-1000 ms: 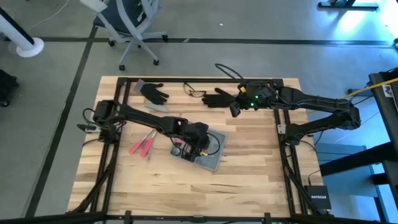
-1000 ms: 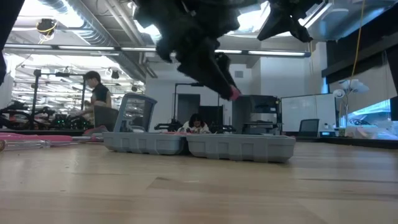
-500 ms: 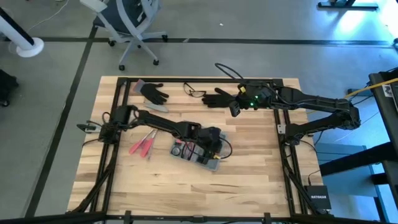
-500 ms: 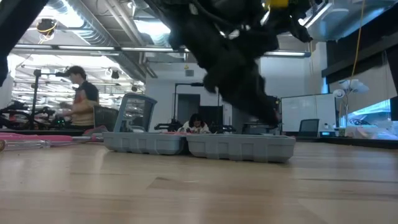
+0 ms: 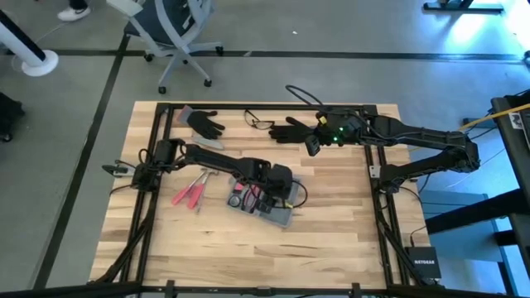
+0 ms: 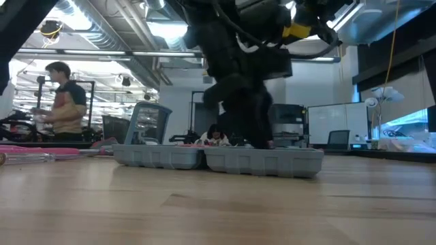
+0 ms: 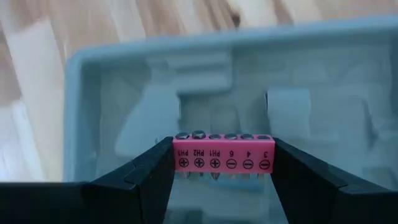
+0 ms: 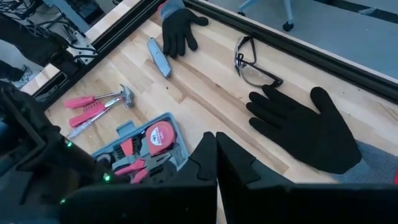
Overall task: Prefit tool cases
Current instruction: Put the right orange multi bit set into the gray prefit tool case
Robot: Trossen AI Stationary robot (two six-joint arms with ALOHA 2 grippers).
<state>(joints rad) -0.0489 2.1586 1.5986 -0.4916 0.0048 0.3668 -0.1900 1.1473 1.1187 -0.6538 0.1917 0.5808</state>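
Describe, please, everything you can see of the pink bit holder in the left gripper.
The bit holder is a small pink plastic bar with a row of six metal bits in it, marked PH3, PH2, PH1, 6, 4, 3 with cross and slot signs. The left gripper clamps it by its two ends, level, just above an empty moulded half of the open grey-blue case. Whether it touches the case cannot be told.

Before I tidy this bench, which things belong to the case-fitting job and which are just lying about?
In the job:
- tool case, open
- pink bit holder, gripped by left end effector over the case
- tape measure and pliers already in the case

Lying about:
- two black gloves
- safety glasses
- utility knife
- loose red-handled tools
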